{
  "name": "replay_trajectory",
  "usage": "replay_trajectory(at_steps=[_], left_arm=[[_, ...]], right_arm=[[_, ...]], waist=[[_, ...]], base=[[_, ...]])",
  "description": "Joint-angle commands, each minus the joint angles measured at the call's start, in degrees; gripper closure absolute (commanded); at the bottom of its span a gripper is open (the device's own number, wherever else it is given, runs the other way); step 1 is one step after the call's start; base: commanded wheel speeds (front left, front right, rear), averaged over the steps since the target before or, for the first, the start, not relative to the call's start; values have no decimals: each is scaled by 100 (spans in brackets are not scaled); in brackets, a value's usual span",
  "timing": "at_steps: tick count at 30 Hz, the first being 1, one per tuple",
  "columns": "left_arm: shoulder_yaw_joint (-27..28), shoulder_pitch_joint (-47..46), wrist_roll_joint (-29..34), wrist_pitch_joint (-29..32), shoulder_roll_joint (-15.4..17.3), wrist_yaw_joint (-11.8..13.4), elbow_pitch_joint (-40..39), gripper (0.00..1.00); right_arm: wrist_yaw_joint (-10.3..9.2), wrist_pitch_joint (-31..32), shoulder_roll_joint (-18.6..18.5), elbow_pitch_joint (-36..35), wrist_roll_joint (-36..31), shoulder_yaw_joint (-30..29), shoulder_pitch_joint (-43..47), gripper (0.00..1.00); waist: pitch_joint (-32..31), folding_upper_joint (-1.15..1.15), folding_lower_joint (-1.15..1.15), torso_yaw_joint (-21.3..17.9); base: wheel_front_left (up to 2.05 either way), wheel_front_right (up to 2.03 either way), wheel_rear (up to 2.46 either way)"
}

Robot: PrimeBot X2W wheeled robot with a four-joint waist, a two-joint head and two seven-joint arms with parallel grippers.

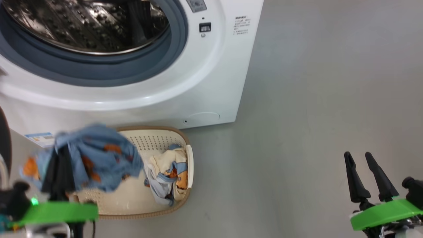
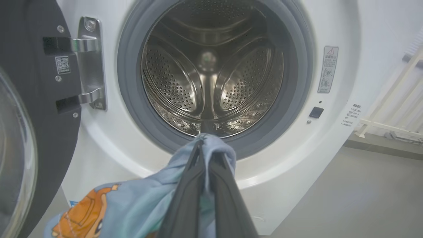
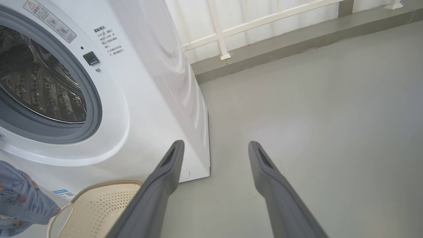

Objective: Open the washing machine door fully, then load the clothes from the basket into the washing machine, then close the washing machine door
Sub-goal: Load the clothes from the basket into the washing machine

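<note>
While the left gripper (image 2: 205, 148) pinched a blue garment (image 2: 132, 201), seemingly above the basket (image 1: 148, 138), the right gripper (image 3: 215, 145) hung open, empty.

Bright even light, motion-blurred clothes (image 1: 96, 155)

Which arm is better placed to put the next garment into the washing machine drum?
Left. The left gripper is shut on a light blue garment, pointing at the open drum. The right gripper stands open and empty over the floor, off to one side.
</note>
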Motion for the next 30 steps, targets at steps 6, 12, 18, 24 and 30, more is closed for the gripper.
replay_trajectory(at_steps=[6, 12, 18, 24, 30], left_arm=[[136, -1388, 43, -78, 411, -15, -58, 100], [146, -2692, 112, -78, 577, -15, 362, 100], [102, -3705, 283, -78, 700, -15, 1261, 100], [-86, -4352, 434, -78, 824, -15, 2236, 100], [-252, -5098, 377, -78, 987, -15, 3557, 100]], right_arm=[[9, -28, -1, -175, -16, 162, -374, 0], [9, -28, 85, -171, -14, 249, -592, 0], [9, -28, 190, -173, -3, 347, -757, 0], [9, -28, 253, -188, 9, 437, -856, 0], [9, -28, 325, -208, 22, 538, -968, 0]], waist=[[481, 0, 0, -126], [740, 0, 0, -287], [933, 0, 0, -523], [1111, 0, 0, -710], [1303, 0, 0, -893]], base=[[0, 0, 0], [0, 0, 0], [0, 0, 0], [0, 0, 0], [0, 0, 0]])
